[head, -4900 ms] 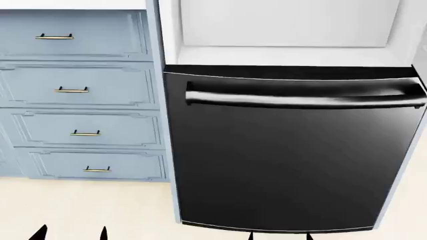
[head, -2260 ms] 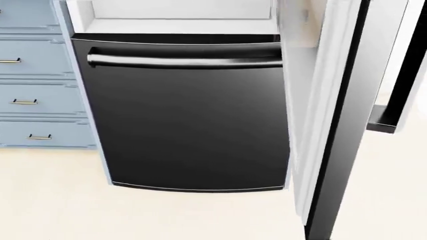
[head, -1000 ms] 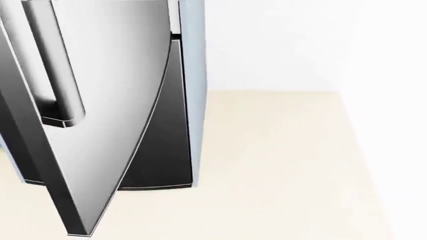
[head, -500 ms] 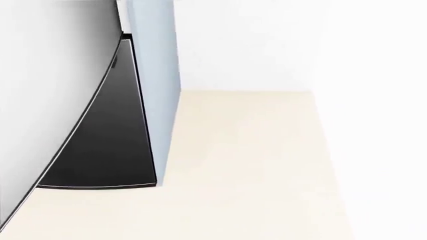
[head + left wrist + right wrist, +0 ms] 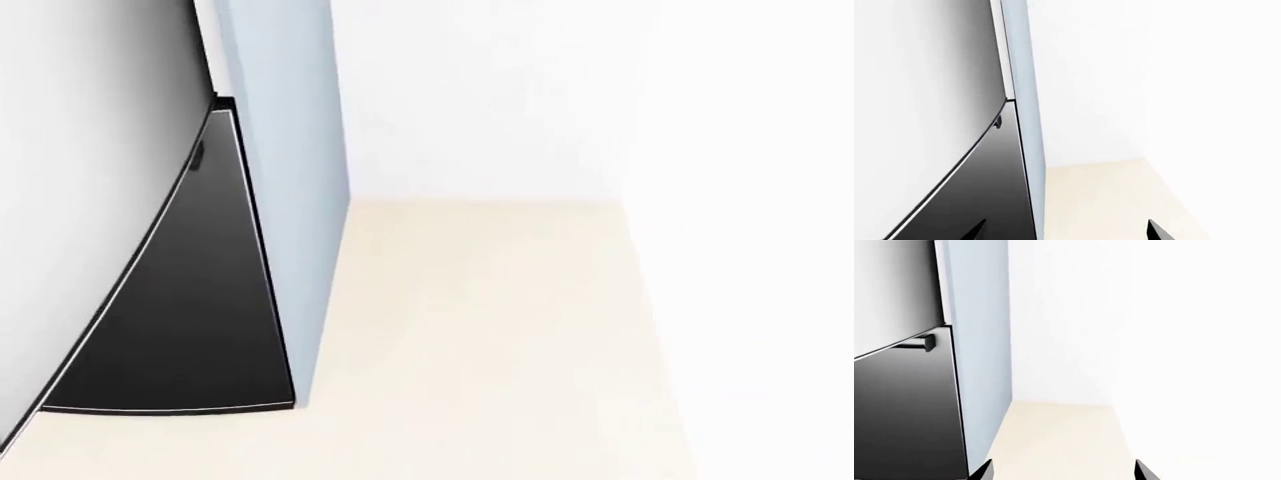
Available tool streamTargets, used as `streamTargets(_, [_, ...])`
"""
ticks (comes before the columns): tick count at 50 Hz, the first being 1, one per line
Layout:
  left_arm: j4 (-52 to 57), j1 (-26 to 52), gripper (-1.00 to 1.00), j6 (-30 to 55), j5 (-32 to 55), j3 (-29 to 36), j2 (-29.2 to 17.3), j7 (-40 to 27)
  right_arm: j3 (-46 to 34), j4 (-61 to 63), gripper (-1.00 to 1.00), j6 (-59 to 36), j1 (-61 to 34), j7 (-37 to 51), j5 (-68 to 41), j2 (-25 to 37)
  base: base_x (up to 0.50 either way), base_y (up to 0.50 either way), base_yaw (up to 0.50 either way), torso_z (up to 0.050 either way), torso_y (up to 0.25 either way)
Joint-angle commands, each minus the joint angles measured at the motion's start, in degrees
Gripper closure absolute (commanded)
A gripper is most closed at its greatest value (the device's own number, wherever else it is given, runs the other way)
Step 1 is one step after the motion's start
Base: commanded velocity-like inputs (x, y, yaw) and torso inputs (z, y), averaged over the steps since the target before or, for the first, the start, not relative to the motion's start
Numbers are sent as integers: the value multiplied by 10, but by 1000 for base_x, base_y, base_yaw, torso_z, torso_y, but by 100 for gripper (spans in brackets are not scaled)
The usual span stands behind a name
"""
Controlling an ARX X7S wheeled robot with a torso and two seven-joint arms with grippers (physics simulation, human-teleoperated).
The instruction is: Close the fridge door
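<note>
The fridge door (image 5: 80, 200) is a tall white-to-grey panel swung out at the left of the head view, with a thin pale edge. It also shows in the left wrist view as the fridge door (image 5: 921, 100) and in the right wrist view as the fridge door (image 5: 894, 290). My left gripper (image 5: 1064, 232) is open with nothing between its dark fingertips (image 5: 1157, 232), short of the door. My right gripper (image 5: 1063, 471) is open too, over bare floor. Neither gripper shows in the head view.
Below the door sits the black lower drawer front (image 5: 187, 320), its bar handle end (image 5: 924, 342) sticking out. A light-blue side panel (image 5: 287, 200) flanks the fridge. Cream floor (image 5: 481, 340) runs to a white wall (image 5: 534, 100) behind and at the right.
The head view has swung right, from the fridge front to the open door's outer face. Over the last half second the door and drawer slid a little further left in view.
</note>
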State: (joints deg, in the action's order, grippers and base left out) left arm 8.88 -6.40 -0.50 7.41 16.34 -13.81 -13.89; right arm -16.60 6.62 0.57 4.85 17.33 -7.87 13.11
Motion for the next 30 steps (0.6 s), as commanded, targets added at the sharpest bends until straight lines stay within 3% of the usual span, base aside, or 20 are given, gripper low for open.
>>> streamTargets(1, [-25,24,-100,-1,-1,-17,12,4,13,-15,-100,-11,-22,-17,-1,-10,500,-16,0,0,0])
streamTargets(30, [-25,25,-100,-3,6,-9,6,-4,5,-12,-100,-9,-22,-8,-10,-2,500,-16,0,0,0])
